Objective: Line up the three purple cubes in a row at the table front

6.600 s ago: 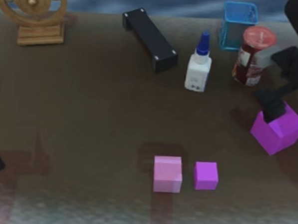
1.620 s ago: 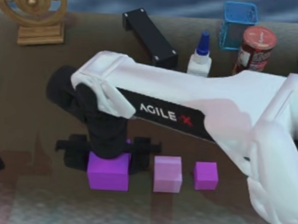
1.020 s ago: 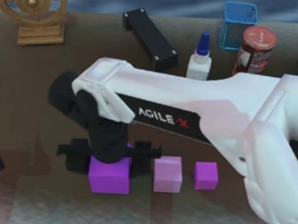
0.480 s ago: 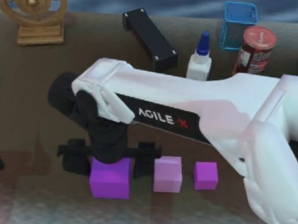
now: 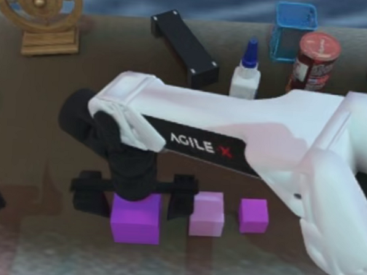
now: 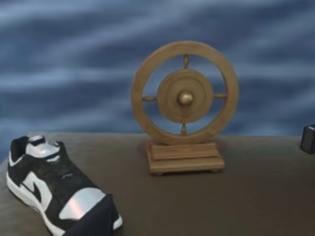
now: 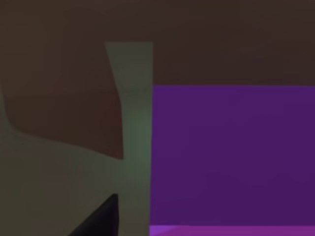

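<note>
Purple first: large vivid purple cube (image 5: 135, 218) sits on the dark brown worktop (image 5: 62, 106) near its front edge, left of the pale lilac cube (image 5: 206, 214), w/ the small purple cube (image 5: 254, 216) right of that. All three now read as one row, big to small going right, small gaps btwn them, none touching as far as I can tell.

Right gripper (image 5: 134, 195) reaches across from the right side, AgileX arm spanning the middle of the worktop, wrist straight over the large cube. Its fingers are spread apart, one black pad on each side of the cube, wider than the cube itself, so not clamped on it; right pad sits in the gap beside the lilac cube. Right wrist cam shows the cube's purple face close up w/ bare worktop beside it. Judgement: cube is set down where it belongs and the spread is there so the arm can lift off w/o dragging it; main risk is the right pad nudging the lilac cube on the way up.

Left arm parked at the far left edge, just a black fingertip in view; its cam looks at a wooden wheel ornament (image 6: 185, 98) and a black-and-white sneaker (image 6: 49, 184).

Back of worktop: black bar, glue bottle (image 5: 245, 73), blue basket, red-lidded jar, all well apart from the row.
</note>
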